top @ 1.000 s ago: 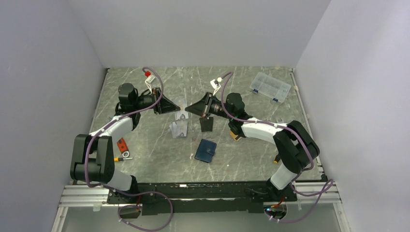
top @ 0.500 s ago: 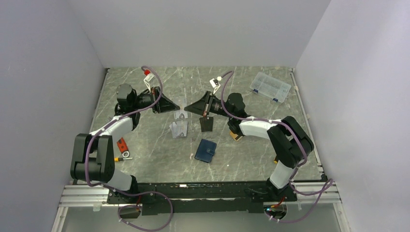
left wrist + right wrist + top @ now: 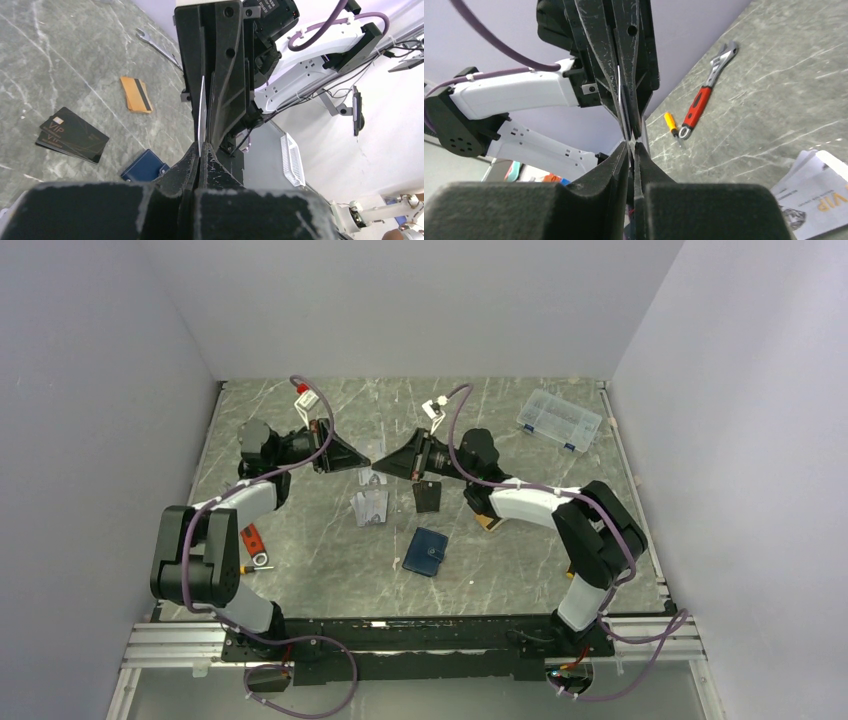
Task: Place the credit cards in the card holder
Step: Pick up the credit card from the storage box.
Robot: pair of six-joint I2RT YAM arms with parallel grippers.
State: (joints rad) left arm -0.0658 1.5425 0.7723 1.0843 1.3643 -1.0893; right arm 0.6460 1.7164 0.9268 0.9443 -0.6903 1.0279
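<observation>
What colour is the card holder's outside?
Navy blue card holder; the top external view shows it best.

In the left wrist view, a black card (image 3: 73, 135) lying on the bench (image 3: 50, 60) at about 8 o'clock carries "VIP" in pale capitals; the finer line under it is too small to read. At 12 o'clock a black label (image 3: 270, 6) on the right arm (image 3: 320, 50) has print that is cut off and illegible.

In the right wrist view, the pale cards (image 3: 819, 200) at 4 o'clock show "VIP" at the frame edge, with unreadable small print beside it.

The white card (image 3: 201, 112), pinched between the left fingers (image 3: 187, 167) and right fingers (image 3: 227, 75), shows only its edge, so nothing on it can be read.

Nothing is legible from the top view.
</observation>
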